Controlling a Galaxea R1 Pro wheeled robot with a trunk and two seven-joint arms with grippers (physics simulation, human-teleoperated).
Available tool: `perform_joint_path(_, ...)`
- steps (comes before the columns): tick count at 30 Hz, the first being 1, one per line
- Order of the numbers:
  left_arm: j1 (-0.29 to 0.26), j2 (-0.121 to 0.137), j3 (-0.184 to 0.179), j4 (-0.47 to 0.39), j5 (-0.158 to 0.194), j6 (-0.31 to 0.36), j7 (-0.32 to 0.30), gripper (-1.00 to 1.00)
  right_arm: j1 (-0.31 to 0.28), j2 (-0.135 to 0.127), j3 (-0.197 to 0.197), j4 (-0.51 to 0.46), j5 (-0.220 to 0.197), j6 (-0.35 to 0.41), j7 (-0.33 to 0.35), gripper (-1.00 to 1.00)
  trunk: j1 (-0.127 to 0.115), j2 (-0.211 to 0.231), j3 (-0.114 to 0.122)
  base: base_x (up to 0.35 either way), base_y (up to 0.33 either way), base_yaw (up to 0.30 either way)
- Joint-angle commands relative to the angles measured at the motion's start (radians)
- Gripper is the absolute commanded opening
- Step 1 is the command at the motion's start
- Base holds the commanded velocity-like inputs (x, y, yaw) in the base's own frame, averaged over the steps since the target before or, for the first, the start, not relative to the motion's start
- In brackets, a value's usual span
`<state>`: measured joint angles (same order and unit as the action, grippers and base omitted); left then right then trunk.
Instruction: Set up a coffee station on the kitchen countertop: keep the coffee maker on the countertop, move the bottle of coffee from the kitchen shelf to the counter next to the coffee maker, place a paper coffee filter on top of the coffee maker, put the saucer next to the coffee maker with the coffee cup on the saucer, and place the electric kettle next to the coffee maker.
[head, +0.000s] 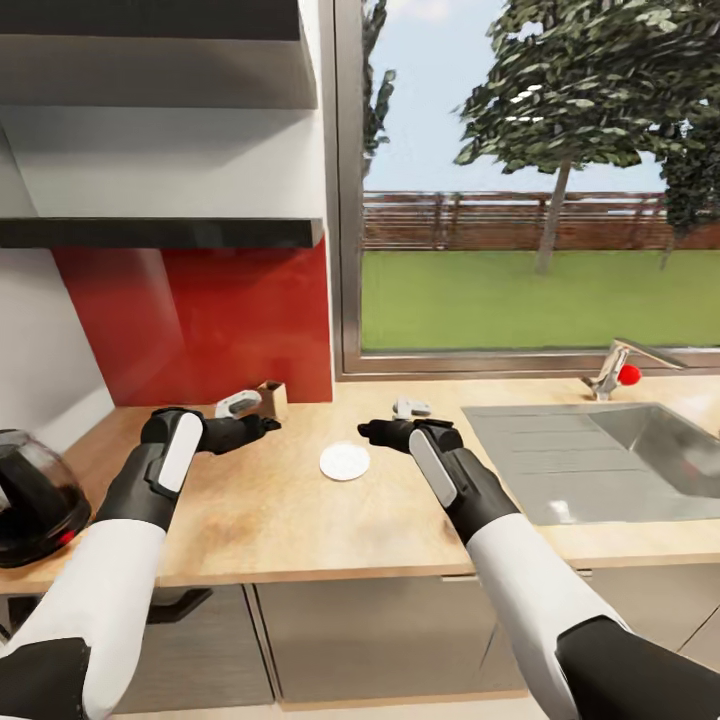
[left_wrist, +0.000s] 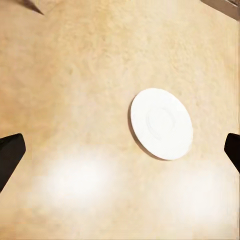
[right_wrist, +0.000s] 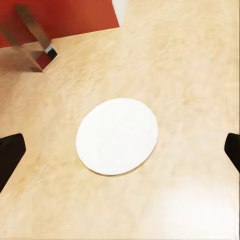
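flat round white saucer (head: 345, 461)

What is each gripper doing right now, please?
Left gripper: jaws open, holding nothing.
Right gripper: jaws open, holding nothing, near the saucer.

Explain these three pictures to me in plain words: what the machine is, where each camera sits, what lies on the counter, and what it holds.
This is a simulated two-armed robot. The big picture looks down from its head; the other two look along each arm's pincer. The left pincer and right pincer both hover open over the kitchen countertop, holding nothing. Between them lies the saucer, a small flat white plate, also seen from the left wrist and the right wrist. The electric kettle stands at the counter's left end, the sink to the right.
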<state>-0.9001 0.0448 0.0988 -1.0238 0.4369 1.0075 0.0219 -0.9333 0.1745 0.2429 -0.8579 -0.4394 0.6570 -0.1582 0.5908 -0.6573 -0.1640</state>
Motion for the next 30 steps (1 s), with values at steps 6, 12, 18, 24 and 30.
perform_joint_path(6, 0.0, -0.001, -0.001, 0.017, 0.008, 0.005, 0.003, 1.0, -0.001, 0.0, 0.002, 0.056, -0.01, 0.001, -0.009, 1.0, 0.001, -0.001, -0.002, 0.27, -0.225, 0.0)
perform_joint_path(12, 0.0, -0.002, -0.003, 0.048, 0.008, 0.005, 0.002, 1.0, -0.001, 0.0, 0.003, 0.106, -0.011, 0.001, -0.008, 1.0, 0.001, -0.001, -0.002, 0.294, -0.169, 0.0)
perform_joint_path(18, 0.001, 0.0, 0.0, 0.066, 0.006, 0.005, 0.003, 1.0, -0.001, 0.0, 0.007, 0.142, -0.012, 0.004, -0.006, 1.0, 0.001, -0.001, -0.002, 0.333, -0.018, 0.0)
perform_joint_path(24, 0.001, 0.0, 0.001, 0.092, 0.006, 0.005, 0.003, 1.0, -0.001, 0.0, 0.007, 0.164, -0.016, 0.067, -0.003, 1.0, 0.001, -0.001, -0.002, 0.306, 0.0, 0.0)
perform_joint_path(30, 0.001, 0.0, 0.002, 0.097, 0.006, 0.005, 0.003, 1.0, -0.001, 0.0, 0.006, 0.169, -0.054, 0.121, 0.067, 1.0, 0.001, -0.001, -0.002, 0.067, 0.0, 0.0)
